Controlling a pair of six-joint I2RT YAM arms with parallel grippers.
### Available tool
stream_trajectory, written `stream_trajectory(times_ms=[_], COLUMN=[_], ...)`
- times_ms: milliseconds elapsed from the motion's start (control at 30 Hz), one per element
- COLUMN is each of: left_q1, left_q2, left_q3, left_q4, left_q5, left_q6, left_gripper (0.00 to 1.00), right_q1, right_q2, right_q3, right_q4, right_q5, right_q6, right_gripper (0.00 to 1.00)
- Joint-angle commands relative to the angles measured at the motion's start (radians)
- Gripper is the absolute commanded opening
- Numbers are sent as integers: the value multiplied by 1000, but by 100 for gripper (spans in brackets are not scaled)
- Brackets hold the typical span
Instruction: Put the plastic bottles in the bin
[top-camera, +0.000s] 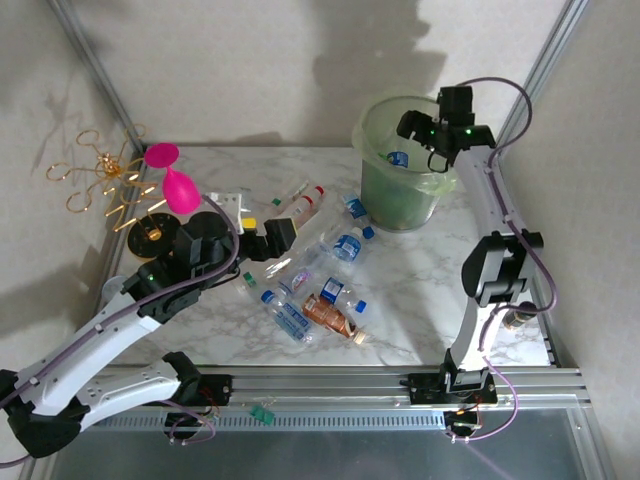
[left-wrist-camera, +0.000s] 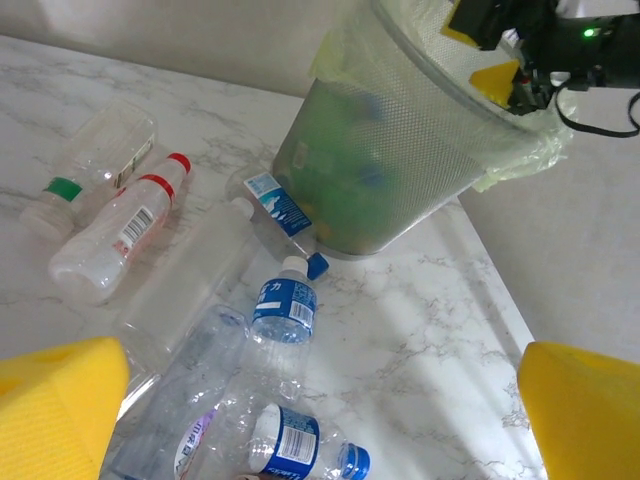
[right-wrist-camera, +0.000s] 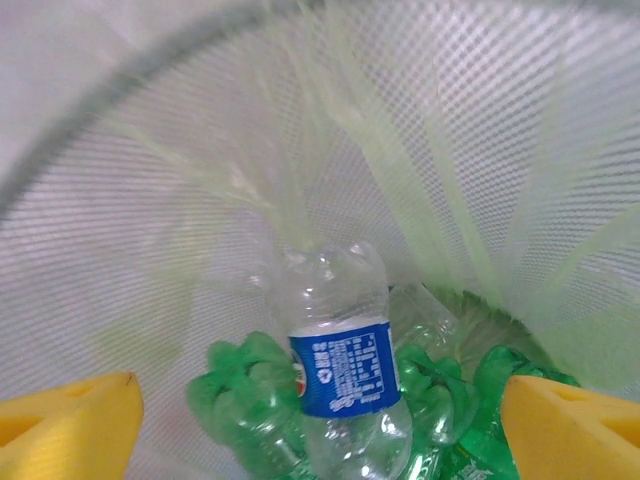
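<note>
Pink plastic goblet (top-camera: 176, 182) and gold wire stand (top-camera: 95, 176) sit beside the left gripper (left-wrist-camera: 320, 360), its fingers wide apart. The right gripper (right-wrist-camera: 320, 390), fingers apart too, hangs over the tall pale-green bin (top-camera: 400, 200). Its wrist view shows a clear blue-labelled bottle (right-wrist-camera: 340, 370) inside.

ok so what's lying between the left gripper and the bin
In the left wrist view, between the open left gripper and the bin lie a blue-labelled bottle midway and a blue-capped bottle at the bin's base.

Pale-green mesh bin (top-camera: 398, 205); blue-labelled clear bottle (right-wrist-camera: 345, 370); pink goblet (top-camera: 180, 190); white marbled table (top-camera: 420, 300).
</note>
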Motion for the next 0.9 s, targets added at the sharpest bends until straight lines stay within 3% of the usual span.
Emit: stream_trajectory(times_ms=[0, 400, 633, 867], left_q1=[-6, -6, -6, -7], left_q2=[-30, -49, -52, -52], left_q3=[15, 34, 30, 20], left_q4=[-11, -8, -11, 0], left_q5=[12, 46, 47, 50], left_q6=[-15, -51, -81, -119], left_gripper=[100, 100, 100, 99], right_q1=[-7, 39, 216, 433], right_q2=[-119, -457, -664, -716], right_q3=[-30, -267, -431, -502], right_q4=[19, 113, 188, 126], right_q5=[-14, -57, -44, -5], right_q6=[-10, -13, -52, -95], right_gripper=[93, 92, 89, 87])
